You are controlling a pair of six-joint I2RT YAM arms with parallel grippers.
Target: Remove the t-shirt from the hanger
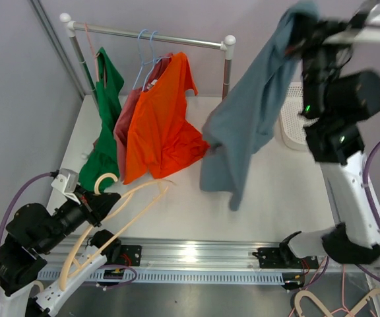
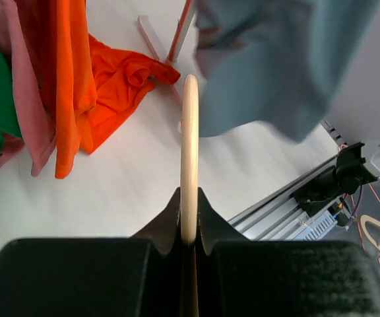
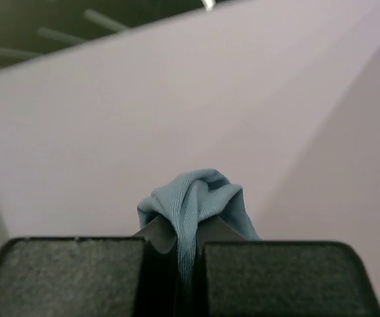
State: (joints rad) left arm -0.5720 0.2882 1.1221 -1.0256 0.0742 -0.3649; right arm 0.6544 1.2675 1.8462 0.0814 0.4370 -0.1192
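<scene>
A blue-grey t-shirt hangs free in the air at the upper right, off the hanger. My right gripper is raised high and shut on its collar, which bunches between the jaws in the right wrist view. My left gripper is low at the near left and shut on a bare cream wooden hanger, which lies tilted above the table. The hanger shows edge-on in the left wrist view, with the shirt's hem beyond it.
A clothes rail at the back holds a green shirt, a pink shirt and an orange shirt on hangers. A white perforated tray lies at the right. More hangers lie near the front edge.
</scene>
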